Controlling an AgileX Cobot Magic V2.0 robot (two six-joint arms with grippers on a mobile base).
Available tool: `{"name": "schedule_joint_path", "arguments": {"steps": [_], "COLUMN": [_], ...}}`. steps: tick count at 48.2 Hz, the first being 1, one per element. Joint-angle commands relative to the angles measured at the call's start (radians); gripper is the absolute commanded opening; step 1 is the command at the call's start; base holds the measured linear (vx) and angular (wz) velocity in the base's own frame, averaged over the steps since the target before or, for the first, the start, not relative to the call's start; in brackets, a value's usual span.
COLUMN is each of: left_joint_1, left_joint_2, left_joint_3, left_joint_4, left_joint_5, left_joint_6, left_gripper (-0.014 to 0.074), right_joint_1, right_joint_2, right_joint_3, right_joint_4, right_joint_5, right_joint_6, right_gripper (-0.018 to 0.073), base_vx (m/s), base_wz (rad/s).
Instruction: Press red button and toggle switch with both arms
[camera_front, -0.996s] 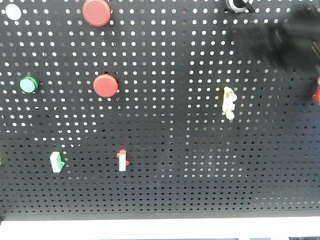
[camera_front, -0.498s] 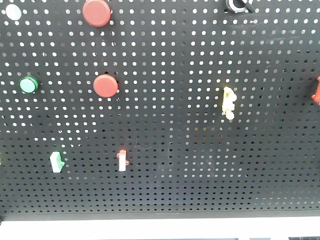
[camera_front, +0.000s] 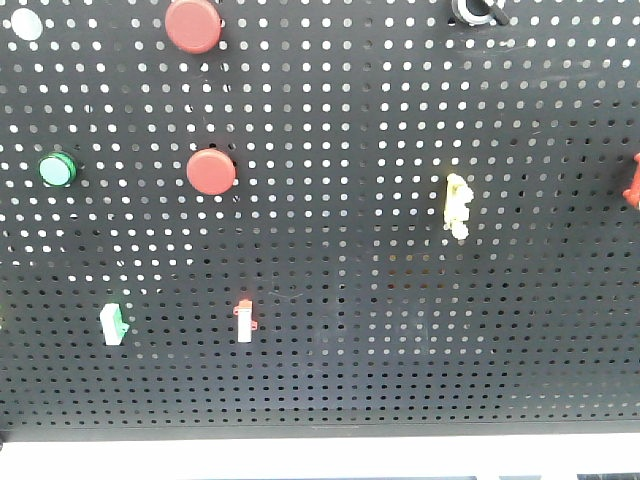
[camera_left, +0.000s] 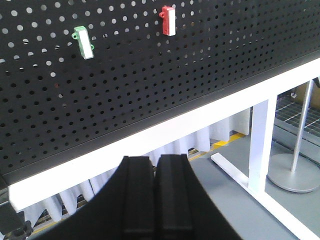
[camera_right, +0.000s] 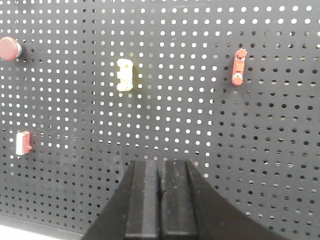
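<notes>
On the black pegboard (camera_front: 400, 330), the red button (camera_front: 211, 172) sits left of centre, with a second red button (camera_front: 193, 25) above it at the top edge and a small green button (camera_front: 56, 169) well to its left. The right gripper (camera_right: 161, 200) has its fingers pressed together and faces the board low down; the button (camera_right: 9, 48) lies far up and to its left. The left gripper (camera_left: 156, 195), also closed, points at the board's lower edge below a green switch (camera_left: 83, 41) and red switch (camera_left: 169, 20), so judging by side, the left arm looks the likelier one for the button.
</notes>
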Motion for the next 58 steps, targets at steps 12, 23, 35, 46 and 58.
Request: {"name": "schedule_joint_path", "arguments": {"steps": [12,23,35,46,58], "left_joint_1": [-0.003,0.025,0.192,0.201,0.201], "left_joint_2": [0.013,-0.007,-0.147,-0.169,-0.169], "left_joint_3": [-0.027,0.004,0.231,0.356,0.356], "left_joint_4": [-0.014,-0.011,0.101,0.161,0.173], "left_joint_5": [-0.079,-0.08,-0.262,-0.39,-0.387], "left_joint_6": [-0.009,-0.009,-0.032,-0.206,-0.232], "left_gripper": [0.0002,0.0002,0.0002,0.0002,0.0002], "right_joint_1": [-0.004,-0.004,-0.005,-0.005,-0.005], "right_joint_2": [0.01,0.01,0.01,0.01,0.01], "right_joint_3": [-0.026,-0.026,-0.026,-0.026,-0.026], "right_joint_4": [0.005,0.005,0.005,0.005,0.005], "right_joint_5": [-0.041,-0.041,-0.04,-0.04,-0.04], "right_joint_6": [-0.003,-0.003,-0.003,-0.003,-0.003], "right_gripper": [-0.0003,-0.0003,-0.0003,-0.0003,-0.0003], "base_vx": [0.0,0.0,0.0,0.0,0.0], "base_wz": [0.0,0.0,0.0,0.0,0.0]}}
